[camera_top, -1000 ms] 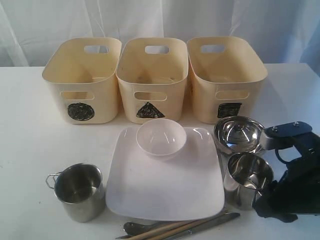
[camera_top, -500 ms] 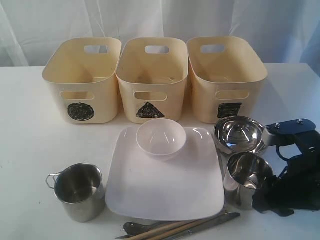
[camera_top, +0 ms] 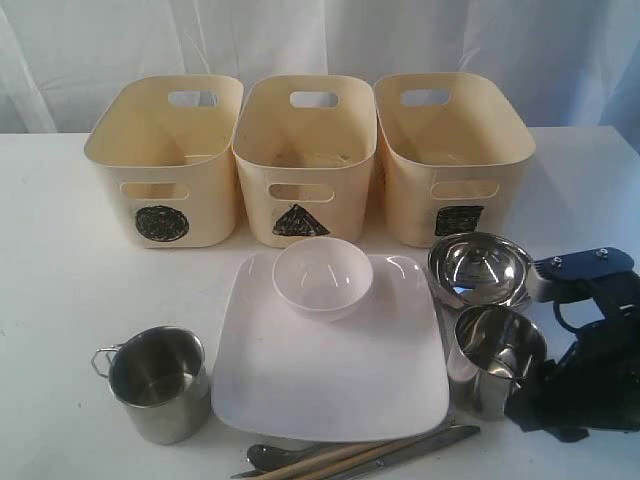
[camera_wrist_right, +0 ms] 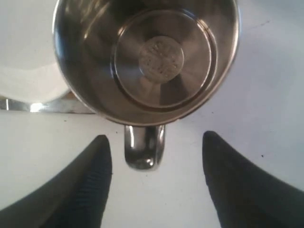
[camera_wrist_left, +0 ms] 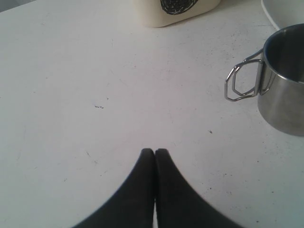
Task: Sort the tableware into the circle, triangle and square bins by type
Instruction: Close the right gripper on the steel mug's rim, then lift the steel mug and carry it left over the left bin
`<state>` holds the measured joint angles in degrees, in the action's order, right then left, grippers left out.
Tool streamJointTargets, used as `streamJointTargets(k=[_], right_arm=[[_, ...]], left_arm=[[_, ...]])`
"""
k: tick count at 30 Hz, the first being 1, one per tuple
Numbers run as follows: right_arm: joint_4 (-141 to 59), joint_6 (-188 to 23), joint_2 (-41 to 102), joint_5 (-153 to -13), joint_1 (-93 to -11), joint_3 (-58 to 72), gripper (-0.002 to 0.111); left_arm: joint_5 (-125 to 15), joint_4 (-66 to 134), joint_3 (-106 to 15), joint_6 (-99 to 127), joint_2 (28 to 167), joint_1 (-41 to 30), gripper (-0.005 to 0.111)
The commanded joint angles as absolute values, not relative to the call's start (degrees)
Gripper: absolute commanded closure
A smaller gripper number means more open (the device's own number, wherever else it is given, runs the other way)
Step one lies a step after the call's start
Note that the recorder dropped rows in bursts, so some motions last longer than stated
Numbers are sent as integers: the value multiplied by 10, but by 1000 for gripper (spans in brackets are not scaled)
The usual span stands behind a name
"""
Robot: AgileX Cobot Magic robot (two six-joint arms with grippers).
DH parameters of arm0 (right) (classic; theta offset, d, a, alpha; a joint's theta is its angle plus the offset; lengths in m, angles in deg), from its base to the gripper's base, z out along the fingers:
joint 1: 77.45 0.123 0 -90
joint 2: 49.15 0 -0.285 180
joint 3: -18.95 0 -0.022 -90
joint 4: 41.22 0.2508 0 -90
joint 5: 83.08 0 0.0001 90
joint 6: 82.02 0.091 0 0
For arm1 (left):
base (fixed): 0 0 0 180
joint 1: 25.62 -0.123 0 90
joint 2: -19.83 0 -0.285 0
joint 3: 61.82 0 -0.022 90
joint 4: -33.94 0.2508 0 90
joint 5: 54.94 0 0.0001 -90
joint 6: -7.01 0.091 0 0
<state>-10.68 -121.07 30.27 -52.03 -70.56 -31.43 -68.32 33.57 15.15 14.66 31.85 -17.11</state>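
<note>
**One mug, handle-first, in the gap of the right end effector**

One shiny steel handled mug (camera_top: 497, 355) stands upright, mouth up, at the right of the white tabletop (camera_top: 50, 300). It is just beside the right edge of the large white square plate (camera_top: 330, 380) and just in front of the round steel bowl (camera_top: 478, 268). From the right wrist you look straight down into it. Its looped steel handle (camera_wrist_right: 144, 147) sticks out from the body directly toward the right end effector (camera_wrist_right: 155, 137). The two dark fingers stand wide apart with nothing held. The handle lies in the gap between them, a little nearer one finger than the other, and touches neither as far as I can see.

That line-up is what matters, I'd say. The mug lies dead ahead of the right end effector, so a short push forward and a squeeze should catch the handle or the wall behind it.

The left end effector (camera_wrist_left: 154, 152) has its tips pressed together and empty, hovering over bare tabletop. It is close to the second steel mug (camera_wrist_left: 285, 85) on the far left, whose wire handle faces it, and well apart from the first mug. So the right arm is plainly the nearer one. The three cream plastic bins (camera_top: 305, 150) wait in a row at the back.
</note>
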Motion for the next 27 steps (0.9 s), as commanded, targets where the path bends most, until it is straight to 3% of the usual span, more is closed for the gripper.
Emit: streamJointTargets(k=[1, 15, 21, 27], right_arm=[[-85, -1233, 302, -536, -705, -317, 54], [-85, -1233, 302, -541, -705, -317, 54], [-85, -1234, 302, -539, -705, -317, 69], [-75, -1234, 302, -537, -705, -317, 72]], left_arm=[[-683, 334, 154, 146, 316, -168, 107], [-683, 334, 154, 146, 316, -168, 107], [-683, 334, 154, 146, 316, -168, 107], [-683, 334, 154, 146, 316, -168, 107]])
